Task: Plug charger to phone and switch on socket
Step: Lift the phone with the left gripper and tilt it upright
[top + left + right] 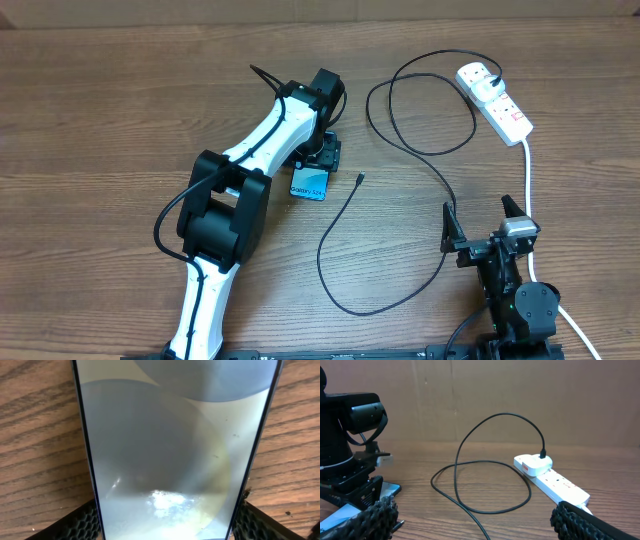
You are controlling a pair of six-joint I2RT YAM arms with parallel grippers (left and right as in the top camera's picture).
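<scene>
Overhead: left gripper (316, 168) clasps the slim phone (310, 186), mostly hidden beneath it; the thin black charger (345, 215) loops to the white socket (497, 100). Left wrist: glossy screen, ends cropped, ribbed pads (86, 521) on its edges. Right wrist: right gripper (475, 516) gapes, empty.

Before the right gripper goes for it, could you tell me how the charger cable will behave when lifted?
Probably floppy: the charger lies in loose loops, so it should sag and trail. Likely light, being thin. Its plug sits in the socket, so a long pull might tug the socket along.
</scene>
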